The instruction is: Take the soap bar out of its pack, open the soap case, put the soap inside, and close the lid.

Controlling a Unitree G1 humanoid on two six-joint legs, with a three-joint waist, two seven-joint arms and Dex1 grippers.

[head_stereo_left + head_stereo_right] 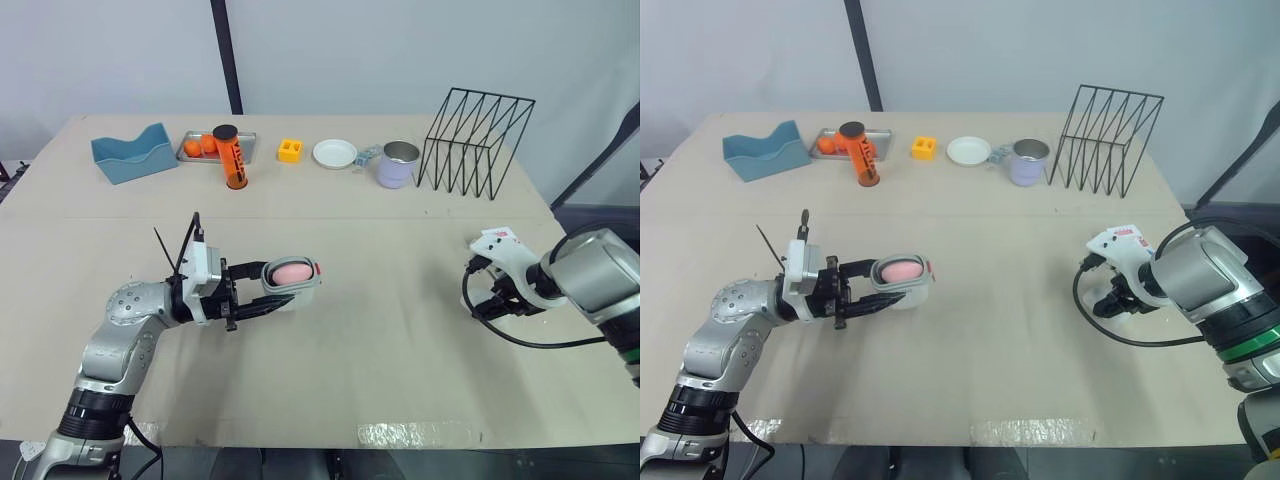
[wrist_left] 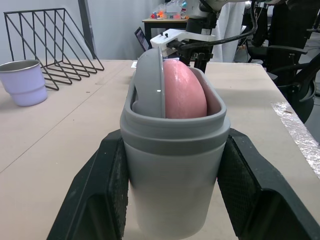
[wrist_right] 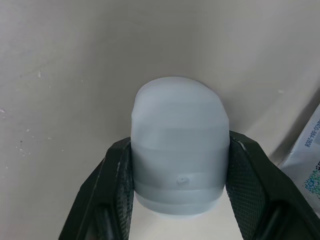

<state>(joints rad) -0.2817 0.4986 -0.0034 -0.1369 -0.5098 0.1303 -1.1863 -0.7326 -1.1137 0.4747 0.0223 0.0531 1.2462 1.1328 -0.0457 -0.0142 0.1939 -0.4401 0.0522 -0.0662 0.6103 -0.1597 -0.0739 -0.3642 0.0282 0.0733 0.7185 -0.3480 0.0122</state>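
Both sets of jaws are loaded. The left gripper has its two fingers pressed against the long sides of the grey soap case, one on each flank. The right gripper is pinching the pale translucent lid across its width.

The pink soap bar sits inside the case, showing above the rim. A grey inner piece stands on edge beside it in my left wrist view. I read it as a liner or insert, but I can't say for certain. The emptied pack lies on the table just on the far side of the right gripper, so I judge that only the closing is left to do.

What matters for that move is the gap. The case is at the left of the table, held well above the surface. The lid is well apart from it on the right, with bare table between. The case's long axis runs along the left fingers and points right, toward the other arm, which shows beyond the soap in the left wrist view. Its open mouth faces upward.

I see the lid's rounded end pointing away from the right wrist toward the table, but I can't tell which way its hollow side faces. I'd check that first, then line its long axis up with the case before bringing the two arms together. The upright grey piece may foul the lid.
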